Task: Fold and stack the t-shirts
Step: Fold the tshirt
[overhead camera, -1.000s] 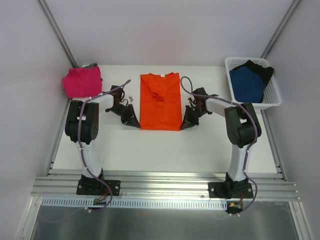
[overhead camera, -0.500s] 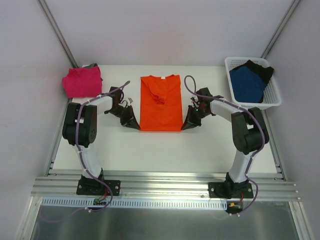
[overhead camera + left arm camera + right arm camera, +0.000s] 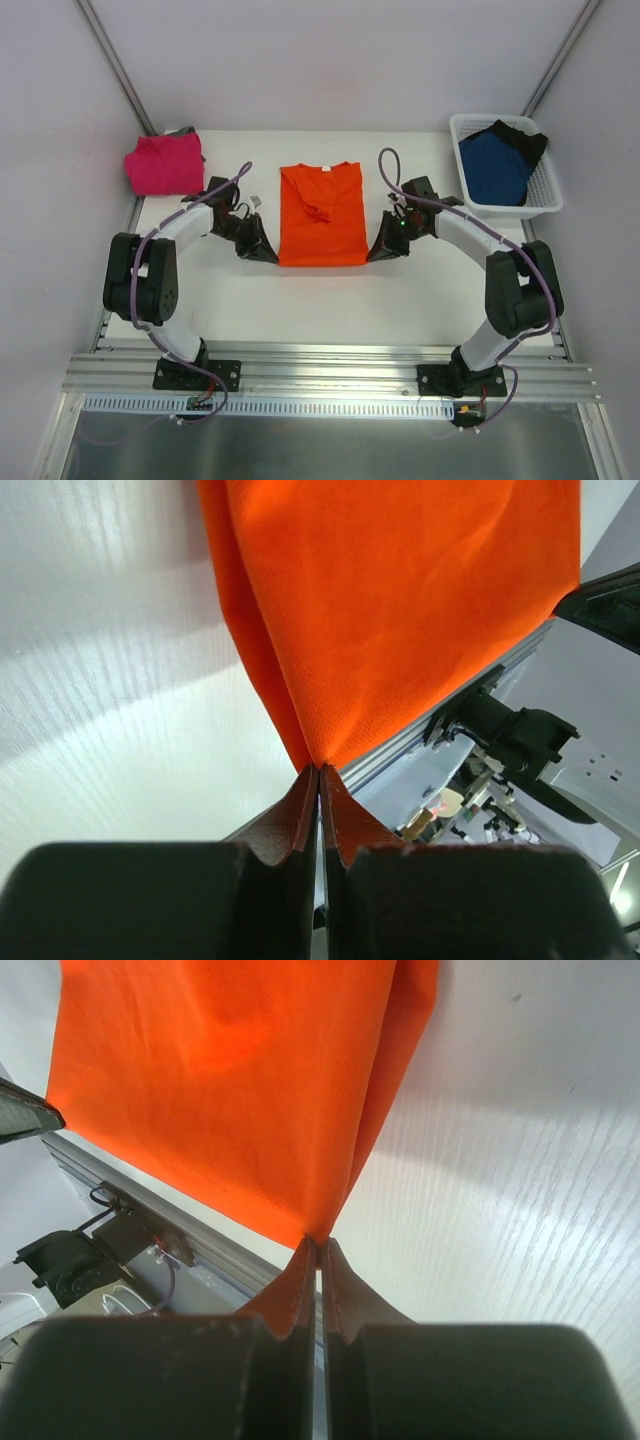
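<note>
Top external hides both pairs of fingertips under the dark gripper bodies. From there I only see the left gripper (image 3: 262, 248) at the near left corner of the orange t-shirt (image 3: 320, 220) and the right gripper (image 3: 382, 248) at its near right corner. Each wrist view settles what the overhead cannot: both sets of jaws are pressed fully together, with a corner of orange cloth pinched at the tips. The wrist views cut the shirt off beyond its near part; the collar shows only from above, at the shirt's far end, mid-table (image 3: 330, 300). The pink t-shirt (image 3: 163, 166) lies as a compact bundle at the far left corner. In the white basket (image 3: 545, 205) at far right, the dark blue t-shirt (image 3: 495, 168) covers most of the black t-shirt (image 3: 522, 134).
</note>
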